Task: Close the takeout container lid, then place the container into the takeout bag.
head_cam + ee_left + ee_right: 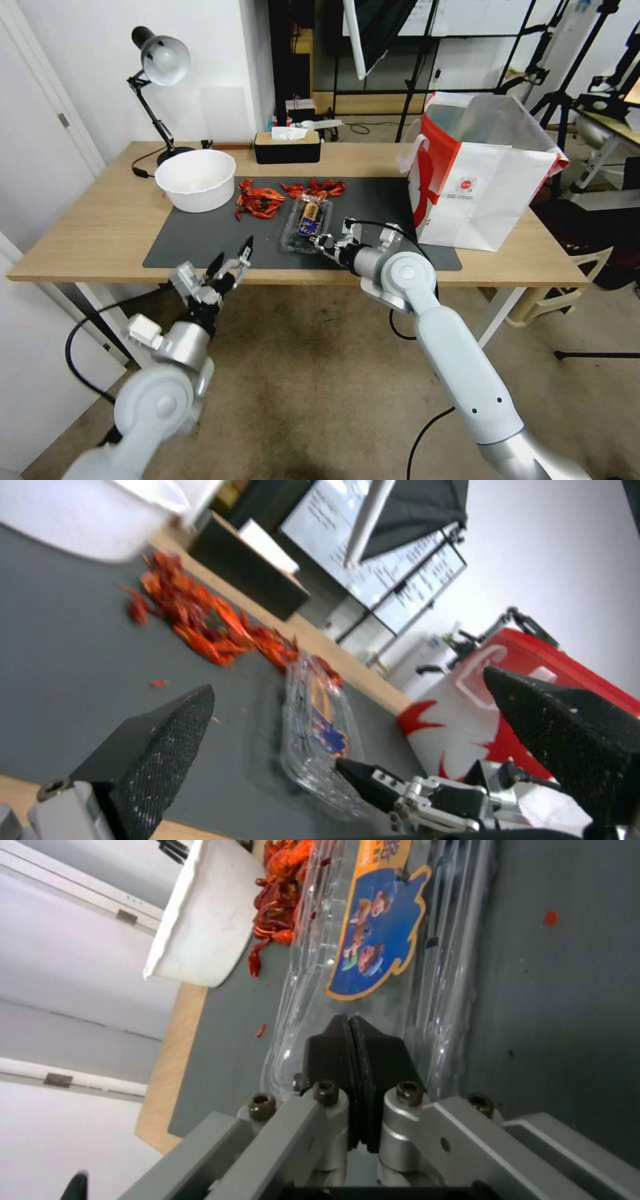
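Note:
The takeout container lies on the dark mat, a clear clamshell with its lid folded down over the lower half; a blue and orange sticker shows on top. My right gripper is at the container's near end, fingers shut together, tips resting on the clear plastic. It also shows in the left wrist view beside the container. My left gripper hovers open over the mat's near edge, left of the container and apart from it. The takeout bag stands upright and open on the right.
A large white bowl sits at the mat's far left, with red crayfish pieces between it and the container. A black tissue box and a desk lamp stand at the back. The mat covers the table's middle.

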